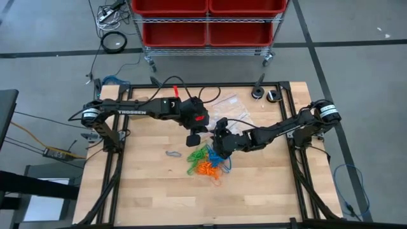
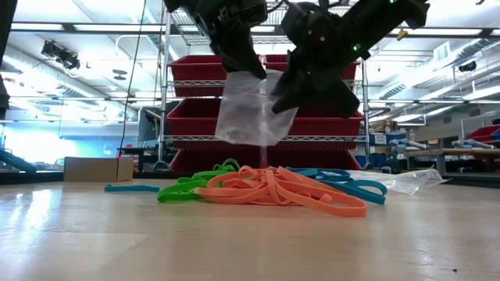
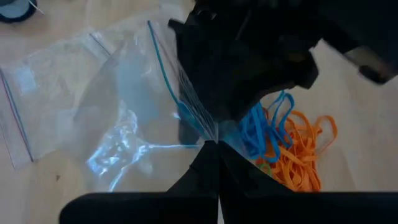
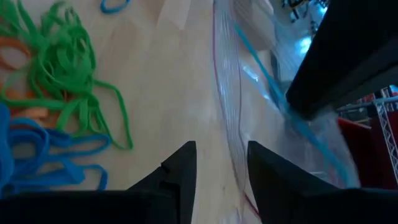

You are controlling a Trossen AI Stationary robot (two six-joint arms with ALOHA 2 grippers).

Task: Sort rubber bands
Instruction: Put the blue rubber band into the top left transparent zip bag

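The rubber bands lie in one heap on the wooden table: green (image 1: pixel 197 154), orange (image 1: pixel 206 168) and blue (image 1: pixel 220 159). A lone blue band (image 1: pixel 173 153) lies left of the heap. A clear zip bag (image 2: pixel 250 113) hangs above the heap, and my left gripper (image 1: pixel 194 138) is shut on it. Close to its right, my right gripper (image 4: pixel 221 165) stands open, with the bag's red-lined edge (image 4: pixel 229 134) running between its fingers. My left gripper pinches the bag's upper edge by the blue zip strip (image 3: pixel 200 130) between its two shut fingers, slanting down from the table's left. The bag hangs below the fingers, crumpled and clear of the table. My right gripper: I cannot tell whether its fingers touch the bag's edge.
Another clear bag (image 1: pixel 227 105) lies flat at the table's far middle. Two small round things (image 1: pixel 264 94) sit at the far right corner. A cart with red bins (image 1: pixel 206 22) stands beyond the far edge. A tan cardboard box (image 2: pixel 94 168) shows behind the table.
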